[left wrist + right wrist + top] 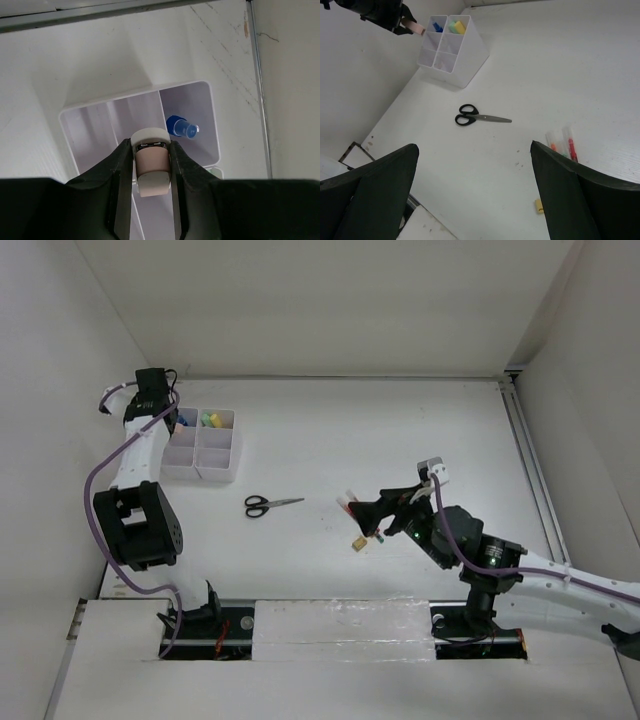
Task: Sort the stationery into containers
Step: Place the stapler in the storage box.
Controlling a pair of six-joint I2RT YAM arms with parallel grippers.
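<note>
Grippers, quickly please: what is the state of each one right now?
Left gripper: closed, holding the pink eraser.
Right gripper: open, holding nothing.

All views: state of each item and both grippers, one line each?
left gripper: shut on pink eraser
pink eraser: held, not yet in the box
right gripper: open, empty, above the table
scissors: blades closed, flat on table
organizer box: upright
blue-capped bottle: tilted in a compartment
highlighters: in the neighbouring compartment
red pens: lying side by side on table
tan block: loose on table
</note>
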